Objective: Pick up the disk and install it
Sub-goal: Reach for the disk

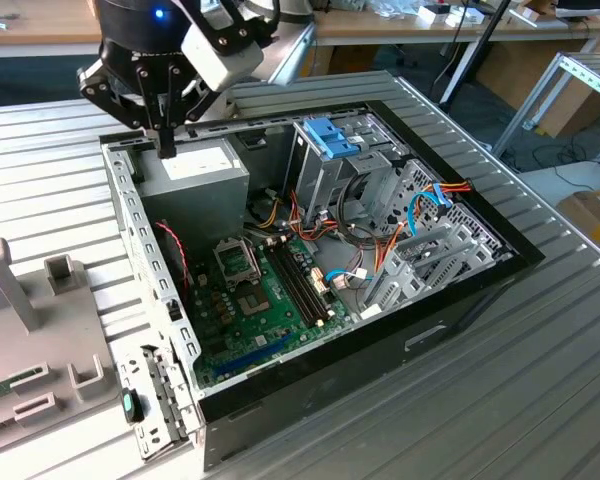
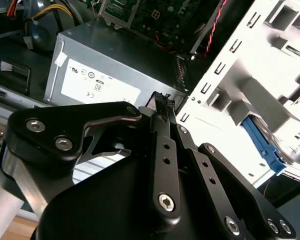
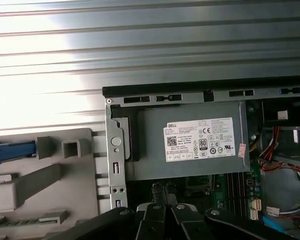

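Fixture (image 1: 40, 330): grey tray at nine o'clock of the open case (image 1: 310, 375) in the exterior view.
Disk (image 3: 10, 151): its blue rail showed in that tray, well apart from the gripper.
Handling: probably stiff, weighty, smooth-faced and shock-sensitive; best pinched across the rails.
Gripper (image 1: 166, 150): fingers together and empty, over the power supply (image 1: 195, 175) at eleven o'clock.
Drive cage (image 1: 325, 170): stood at one o'clock.

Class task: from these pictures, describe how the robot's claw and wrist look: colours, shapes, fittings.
The claw is matte black: flat angular link plates joined by silver round-headed bolts, tapering to two slim fingers. In the exterior view, the black wrist housing carries a small blue light, with a white boxy module fixed beside it.
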Available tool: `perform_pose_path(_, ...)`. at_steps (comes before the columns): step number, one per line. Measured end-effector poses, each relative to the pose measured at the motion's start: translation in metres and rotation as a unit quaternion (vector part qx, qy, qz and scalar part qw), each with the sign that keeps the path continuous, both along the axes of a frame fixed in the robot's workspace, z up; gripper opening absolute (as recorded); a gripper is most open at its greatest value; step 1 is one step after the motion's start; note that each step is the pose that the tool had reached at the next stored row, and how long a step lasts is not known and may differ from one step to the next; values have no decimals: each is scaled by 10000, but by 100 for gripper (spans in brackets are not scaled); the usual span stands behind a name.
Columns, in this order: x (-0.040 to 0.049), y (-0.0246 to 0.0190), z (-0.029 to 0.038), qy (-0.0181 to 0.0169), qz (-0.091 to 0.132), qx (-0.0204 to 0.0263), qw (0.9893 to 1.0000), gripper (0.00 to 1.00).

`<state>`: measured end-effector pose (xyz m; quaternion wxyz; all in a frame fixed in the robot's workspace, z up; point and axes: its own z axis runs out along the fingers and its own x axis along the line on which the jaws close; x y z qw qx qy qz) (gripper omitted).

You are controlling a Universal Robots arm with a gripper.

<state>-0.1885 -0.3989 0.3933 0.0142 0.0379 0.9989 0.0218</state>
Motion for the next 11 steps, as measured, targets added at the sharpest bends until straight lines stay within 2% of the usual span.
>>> perform_pose_path(4, -120, 0, 0, 0, 0, 0, 10000, 11)
perform_pose_path(5, -187, 0, 0, -1, 0, 0, 10000, 11)
perform_pose_path(11, -409, 0, -1, -1, 0, 0, 10000, 11)
